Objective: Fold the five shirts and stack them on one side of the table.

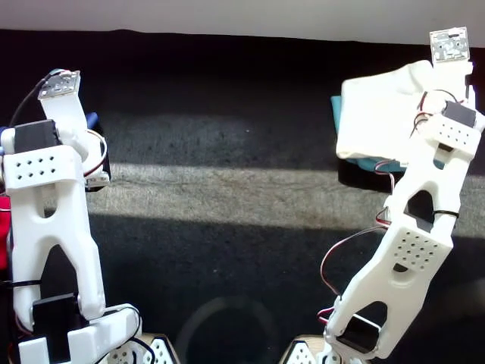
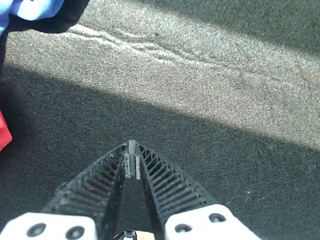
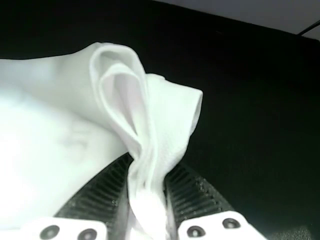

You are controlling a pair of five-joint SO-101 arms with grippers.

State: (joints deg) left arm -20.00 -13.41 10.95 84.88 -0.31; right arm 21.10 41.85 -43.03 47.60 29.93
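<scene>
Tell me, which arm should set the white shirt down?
Right. The right gripper pinches the white shirt over the teal cloth; the left gripper is shut on nothing, across the table.

Hard sunlight lays one bright band across the dark worktop, running just beside the white shirt; the rest of the cloth sits in deep shade. The white shirt glares almost featureless and casts a black shadow along its lower edge. The left pincer, well apart from the shirt, lies in shade. The right pincer, at the shirt, meets washed-out folds.
</scene>
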